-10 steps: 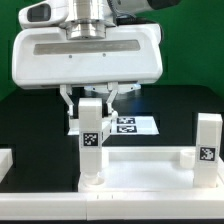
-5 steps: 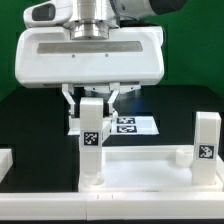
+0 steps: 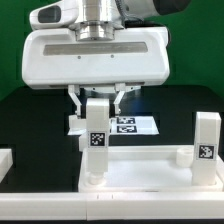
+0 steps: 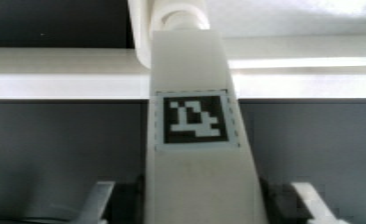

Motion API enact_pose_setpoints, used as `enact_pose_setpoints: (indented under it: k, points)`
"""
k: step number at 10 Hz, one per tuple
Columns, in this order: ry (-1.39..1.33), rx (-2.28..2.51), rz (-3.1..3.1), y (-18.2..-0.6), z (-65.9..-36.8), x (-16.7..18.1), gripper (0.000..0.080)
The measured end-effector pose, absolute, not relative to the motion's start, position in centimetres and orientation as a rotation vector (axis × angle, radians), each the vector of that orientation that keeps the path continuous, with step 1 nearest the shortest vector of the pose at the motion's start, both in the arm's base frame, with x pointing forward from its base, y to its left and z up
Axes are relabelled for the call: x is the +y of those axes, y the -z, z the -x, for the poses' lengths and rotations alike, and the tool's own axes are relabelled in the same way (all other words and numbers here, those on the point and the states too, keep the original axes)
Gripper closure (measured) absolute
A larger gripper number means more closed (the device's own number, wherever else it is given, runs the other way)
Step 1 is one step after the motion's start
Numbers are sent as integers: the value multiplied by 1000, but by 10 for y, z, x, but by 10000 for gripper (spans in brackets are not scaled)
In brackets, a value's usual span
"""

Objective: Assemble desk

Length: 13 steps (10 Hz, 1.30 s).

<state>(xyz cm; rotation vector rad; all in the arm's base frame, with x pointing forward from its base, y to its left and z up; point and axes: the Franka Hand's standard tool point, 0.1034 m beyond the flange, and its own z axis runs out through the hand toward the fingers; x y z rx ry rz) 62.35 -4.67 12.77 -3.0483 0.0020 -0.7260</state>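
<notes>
The gripper [image 3: 96, 100] squeezes the top of a white leg [image 3: 96, 148] between its two fingers. The leg stands straight up at a corner of the flat panel [image 3: 150, 168], on the exterior view's left. Another leg [image 3: 207, 135] stands at the right corner. The held leg looks hard, smooth and light, maybe slippery, so gripping its flat sides near the top seems best.

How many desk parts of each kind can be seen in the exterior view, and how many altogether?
Panel: 1
Legs: 4, the held leg between the fingers, the standing leg at the exterior view's right and two lying behind the held leg
Total: 5
Not counted: a white piece cut off at the exterior view's left edge, kind unclear.
</notes>
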Motion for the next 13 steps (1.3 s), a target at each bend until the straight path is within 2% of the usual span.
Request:
enact_pose_setpoints:
  k: [3, 5, 10, 11, 12, 13]
  points:
    - [717, 12, 3050, -124, -622, -48, 514]
    - [696, 15, 3056, -114, -619, -49, 514]
    - [712, 27, 3059, -113, -620, -50, 491]
    - [712, 28, 3059, -113, -620, -51, 308]
    - [650, 68, 3042, -111, -618, -48, 308]
    - [570, 117, 3016, -117, -624, -46, 185]
